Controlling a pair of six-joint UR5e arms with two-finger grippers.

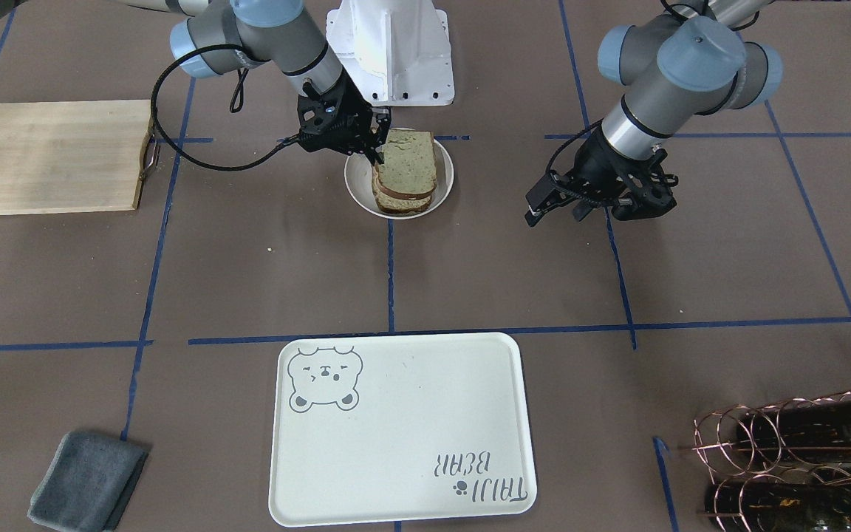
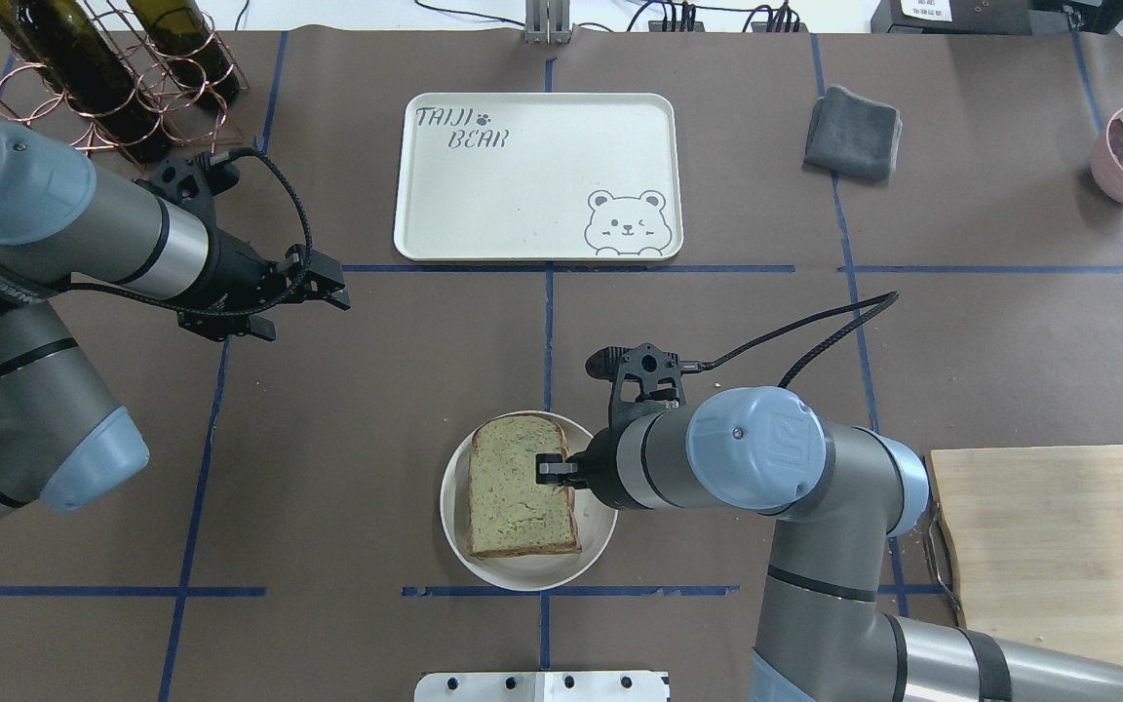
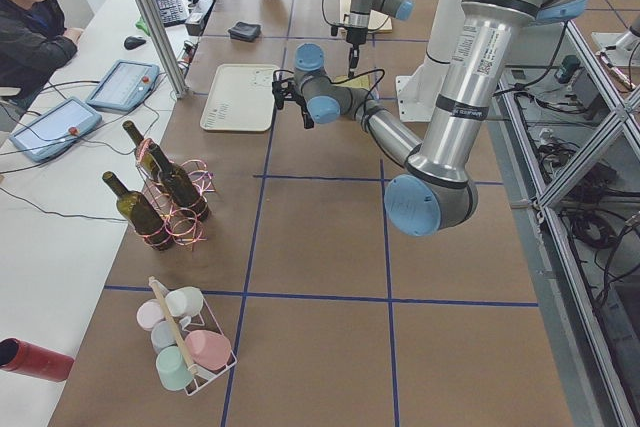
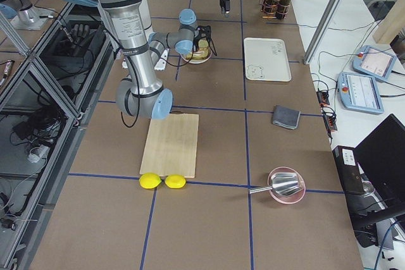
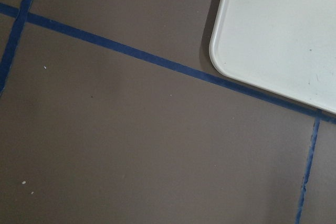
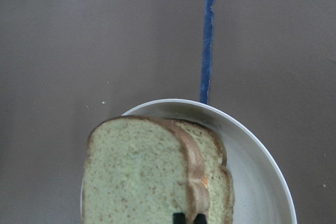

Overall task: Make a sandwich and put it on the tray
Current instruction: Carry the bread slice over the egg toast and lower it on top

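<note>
Farthest left in the overhead view, the left tool point(image 2: 335, 283) hangs over the brown paper-covered counter point(image 2: 376, 409) with its fingers spread and empty, well apart from the food. Next comes the large cream-white rectangular tray point(image 2: 532, 185) with a grey bear face and "TAIJI BEAR" lettering. It lies bare on the counter's far side, its long axis running across the counter.

Straight toward the robot from the tray, past a blue tape line point(image 2: 620, 268), the sandwich point(image 2: 513, 487) of pale greenish-tan bread slices with dark brown crust sits on a small round white plate point(image 2: 449, 526). Its upper slice is offset from the lower and looks tilted in the front view. A trace of orange filling point(image 6: 205, 182) shows at the crust.

The right tool point(image 2: 552, 469) reaches in over the sandwich's right edge, fingers pressed together on that edge, seemingly on the upper slice alone. The right arm is therefore the nearer, and I judge the carry runs straight forward, away from the robot.
</note>
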